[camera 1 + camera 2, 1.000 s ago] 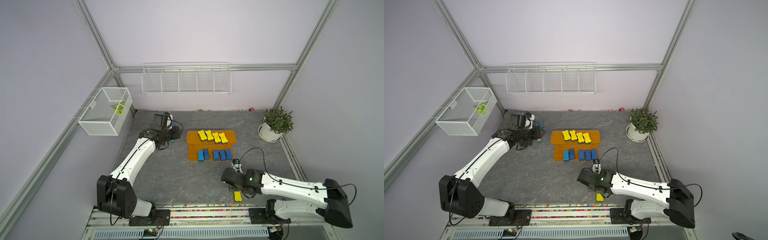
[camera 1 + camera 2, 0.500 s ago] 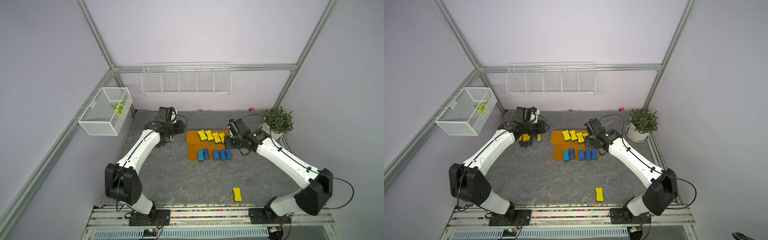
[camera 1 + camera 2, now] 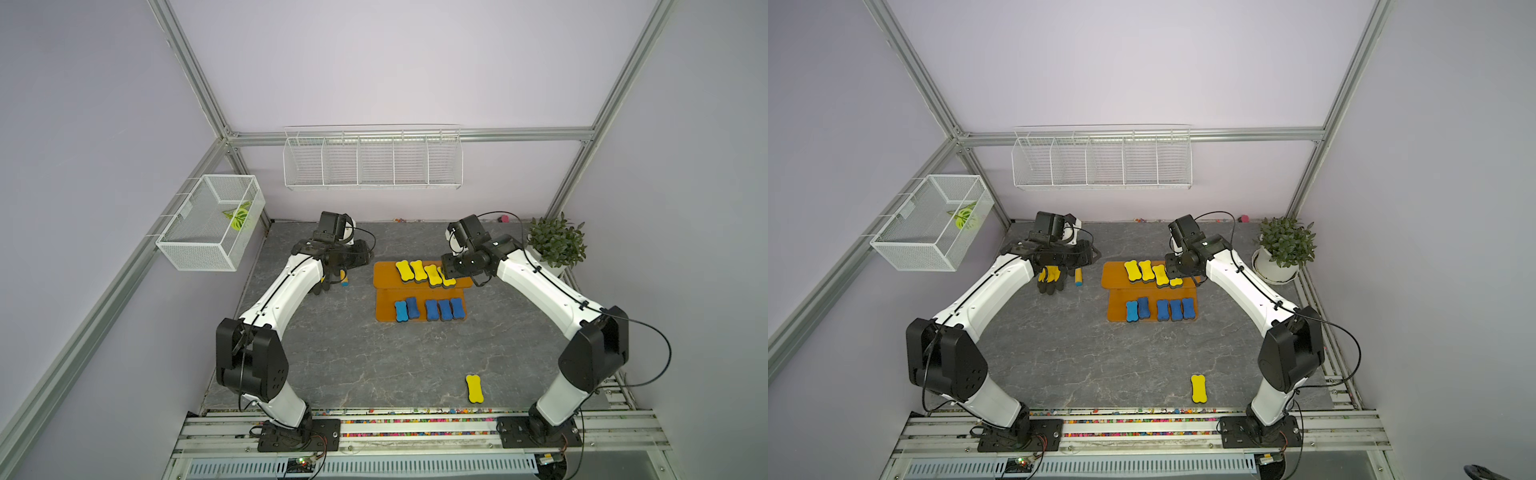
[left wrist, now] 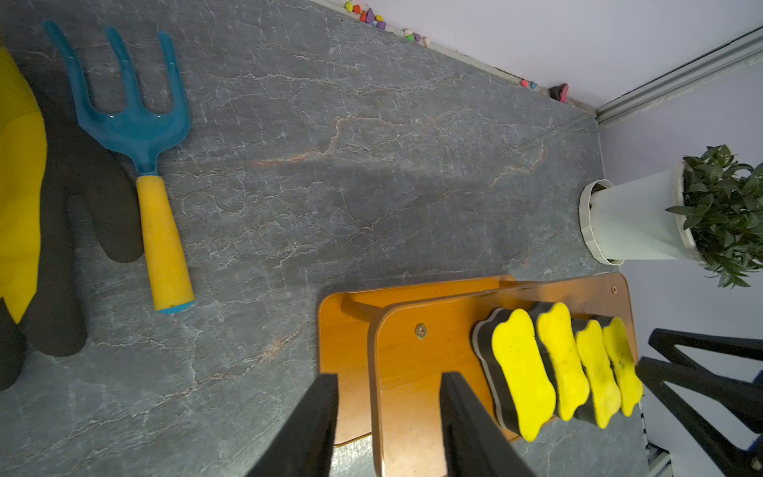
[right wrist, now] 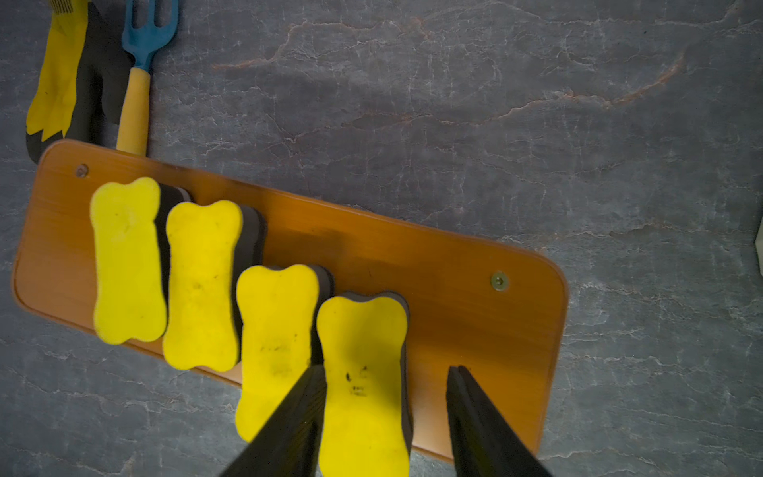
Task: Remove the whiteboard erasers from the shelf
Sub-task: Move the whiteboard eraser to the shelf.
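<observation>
On the upper board of the orange shelf four yellow erasers lie side by side, yellow face up over dark felt, and five blue erasers lie in a row on the lower board. A fifth yellow eraser lies alone on the table, well apart from the shelf, near the table's front edge. My right gripper is down at the end eraser of the yellow row, jaws apart and straddling it: one finger stands in the seam between it and its neighbour, the other stands clear of its far side over bare board, so nothing is clamped. My left gripper hangs just off the opposite end of the shelf, jaws apart and empty. Near it lie a blue garden fork with a yellow handle and a yellow-and-black glove, just beside each other. A potted plant stands near the back right corner of the table.
</observation>
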You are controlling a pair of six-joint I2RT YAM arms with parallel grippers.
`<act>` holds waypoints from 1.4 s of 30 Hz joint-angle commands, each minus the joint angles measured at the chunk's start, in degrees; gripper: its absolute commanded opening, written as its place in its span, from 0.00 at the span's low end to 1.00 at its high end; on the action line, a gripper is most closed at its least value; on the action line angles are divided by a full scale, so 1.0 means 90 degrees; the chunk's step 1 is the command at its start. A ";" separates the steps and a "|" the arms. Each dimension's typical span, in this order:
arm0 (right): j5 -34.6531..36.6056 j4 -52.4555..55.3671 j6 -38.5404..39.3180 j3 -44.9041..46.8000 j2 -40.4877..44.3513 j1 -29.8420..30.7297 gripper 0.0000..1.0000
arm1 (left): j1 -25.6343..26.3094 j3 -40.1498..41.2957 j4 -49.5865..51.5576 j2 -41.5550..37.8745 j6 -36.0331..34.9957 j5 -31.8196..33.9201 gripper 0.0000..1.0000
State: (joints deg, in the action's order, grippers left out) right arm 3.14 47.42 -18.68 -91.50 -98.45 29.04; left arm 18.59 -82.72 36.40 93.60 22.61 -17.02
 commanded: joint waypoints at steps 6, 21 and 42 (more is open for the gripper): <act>0.0006 0.0218 0.0093 -0.0128 -0.0212 -0.0089 0.53 | -0.0091 -0.0001 -0.0021 -0.0035 -0.0100 -0.0168 0.46; 0.0148 0.0237 0.0078 0.0147 -0.0068 -0.0246 0.51 | -0.0132 0.0075 -0.0080 -0.0088 -0.0071 -0.0166 0.46; -0.0424 0.0317 0.0005 -0.0145 0.0001 -0.0298 0.52 | -0.0160 0.0129 -0.0119 -0.0173 -0.0044 -0.0093 0.45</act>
State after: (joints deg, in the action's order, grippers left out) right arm 1.21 49.10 -18.41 -91.79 -99.68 26.59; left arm 17.61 -82.15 35.94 93.43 22.63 -17.98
